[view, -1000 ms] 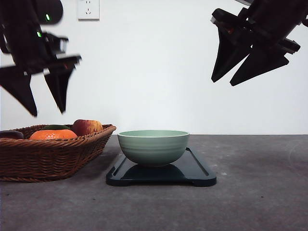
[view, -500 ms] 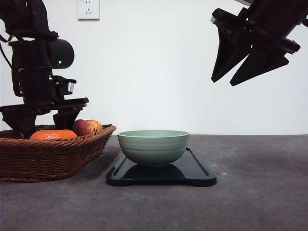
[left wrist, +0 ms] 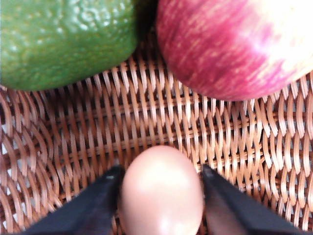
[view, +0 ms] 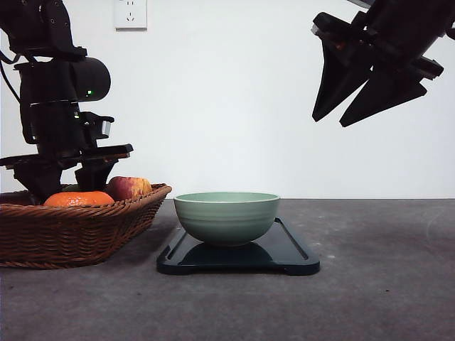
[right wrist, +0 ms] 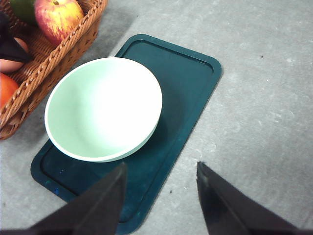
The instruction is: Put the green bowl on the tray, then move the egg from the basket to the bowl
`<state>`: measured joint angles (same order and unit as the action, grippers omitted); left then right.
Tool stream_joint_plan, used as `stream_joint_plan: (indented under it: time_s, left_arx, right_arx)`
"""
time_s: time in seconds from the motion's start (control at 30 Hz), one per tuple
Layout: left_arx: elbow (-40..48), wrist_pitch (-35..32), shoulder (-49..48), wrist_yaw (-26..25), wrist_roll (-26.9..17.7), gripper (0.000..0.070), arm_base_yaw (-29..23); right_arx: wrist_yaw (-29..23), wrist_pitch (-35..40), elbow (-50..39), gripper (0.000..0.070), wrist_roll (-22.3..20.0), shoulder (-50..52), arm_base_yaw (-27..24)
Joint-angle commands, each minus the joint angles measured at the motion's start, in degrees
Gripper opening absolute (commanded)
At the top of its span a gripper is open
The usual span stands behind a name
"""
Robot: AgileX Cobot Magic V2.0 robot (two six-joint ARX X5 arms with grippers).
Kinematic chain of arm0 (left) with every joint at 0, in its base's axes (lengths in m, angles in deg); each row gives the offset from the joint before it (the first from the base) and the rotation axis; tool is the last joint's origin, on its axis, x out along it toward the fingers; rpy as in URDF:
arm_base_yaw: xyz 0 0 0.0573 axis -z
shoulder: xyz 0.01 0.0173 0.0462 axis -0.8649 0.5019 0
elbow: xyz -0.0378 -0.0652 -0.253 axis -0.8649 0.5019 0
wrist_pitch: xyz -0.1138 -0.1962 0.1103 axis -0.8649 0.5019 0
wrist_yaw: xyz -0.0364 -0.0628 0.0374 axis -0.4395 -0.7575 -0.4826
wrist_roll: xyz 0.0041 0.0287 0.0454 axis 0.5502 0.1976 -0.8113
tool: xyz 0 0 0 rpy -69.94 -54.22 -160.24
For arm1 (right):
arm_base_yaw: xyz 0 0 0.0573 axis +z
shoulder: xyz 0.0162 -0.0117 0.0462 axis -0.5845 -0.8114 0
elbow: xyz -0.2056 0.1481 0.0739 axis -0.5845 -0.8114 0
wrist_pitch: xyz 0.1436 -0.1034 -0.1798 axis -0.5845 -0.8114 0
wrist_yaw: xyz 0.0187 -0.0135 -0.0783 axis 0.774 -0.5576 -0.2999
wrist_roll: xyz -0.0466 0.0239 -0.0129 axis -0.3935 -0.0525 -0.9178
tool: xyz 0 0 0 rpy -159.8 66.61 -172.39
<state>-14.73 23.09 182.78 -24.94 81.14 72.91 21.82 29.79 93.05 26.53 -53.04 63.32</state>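
Fingers (left wrist: pixel 100 200) of the left gripper (left wrist: pixel 161 205) stand on either side of the egg (left wrist: pixel 161 196) down in the basket (view: pixel 78 231); in the left wrist view each dark finger sits right against the shell, so they look closed on it or nearly so, though I cannot tell for sure that the grip is firm. Beneath the egg is the wicker floor of the basket, so by the look of it the egg is not yet lifted. Near it lie a red-and-yellow apple (left wrist: pixel 239 44) and a bumpy green fruit, likely an avocado (left wrist: pixel 63 39); an orange (view: pixel 78 199) shows at the basket's front

Just beside the basket, the green bowl (view: pixel 227 217) sits upright on the tray (view: pixel 291 256), toward the end nearest the basket, and it is empty in the right wrist view. So the first half of the task looks done. What remains is the lift, the carry across to the bowl and the release

Well above the table, the right gripper (view: pixel 340 114) hangs with its fingers spread apart, holding nothing
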Motion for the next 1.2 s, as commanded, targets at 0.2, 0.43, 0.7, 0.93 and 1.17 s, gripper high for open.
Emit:
stream_joint_plan:
  time_s: [0.2,0.43,0.7,0.93,1.17]
  left_arx:
    - [-1.5,0.4,1.6,0.3,0.2,0.0171,0.2]
    - [-3.4,2.4,1.4,0.3,0.2,0.0172,0.2]
    - [-7.9,5.8,-2.0,0.2,0.2,0.0173,0.3]
    - [-10.1,6.4,-6.7,-1.6,0.2,0.0173,2.4]
    - [-10.2,2.0,-8.5,-7.5,0.1,0.0173,8.2]
  right_arx:
    - [-0.1,0.6,0.6,0.0277,-0.2,-0.6,0.3]
    - [-0.1,0.4,0.6,0.0277,-0.2,-0.6,0.3]
    - [-0.1,0.4,0.6,0.0277,-0.2,-0.6,0.3]
    - [-0.1,0.4,0.6,0.0277,-0.2,-0.6,0.3]
    - [-0.1,0.4,0.6,0.0277,-0.2,-0.6,0.3]
